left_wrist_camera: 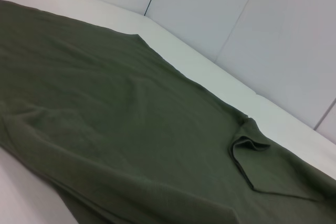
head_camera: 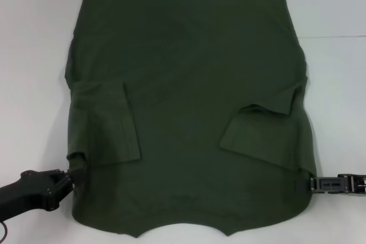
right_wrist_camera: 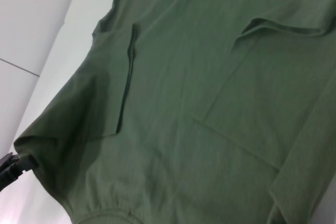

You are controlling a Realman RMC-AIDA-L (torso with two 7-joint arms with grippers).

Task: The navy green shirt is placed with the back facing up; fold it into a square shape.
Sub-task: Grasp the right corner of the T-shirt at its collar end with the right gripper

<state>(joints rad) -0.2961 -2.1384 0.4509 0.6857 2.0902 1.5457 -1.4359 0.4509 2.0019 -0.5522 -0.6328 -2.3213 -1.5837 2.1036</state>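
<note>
The dark green shirt [head_camera: 189,112] lies flat on the white table with its plain back up and the collar end toward me. Both short sleeves are folded inward onto the body, one [head_camera: 111,130] on the left and one [head_camera: 263,135] on the right. My left gripper [head_camera: 73,176] is at the shirt's near left edge, shut on a pinch of cloth that is drawn to a point. The right wrist view shows the same left gripper [right_wrist_camera: 16,163] holding that corner of the shirt [right_wrist_camera: 199,103]. My right gripper [head_camera: 309,183] touches the near right edge. The left wrist view shows the shirt, the table and the wall.
The white table [head_camera: 34,55] shows bare strips to the left and right of the shirt. The shirt's far hem lies close to the table's back edge. A pale panelled wall [left_wrist_camera: 252,19] stands behind the table.
</note>
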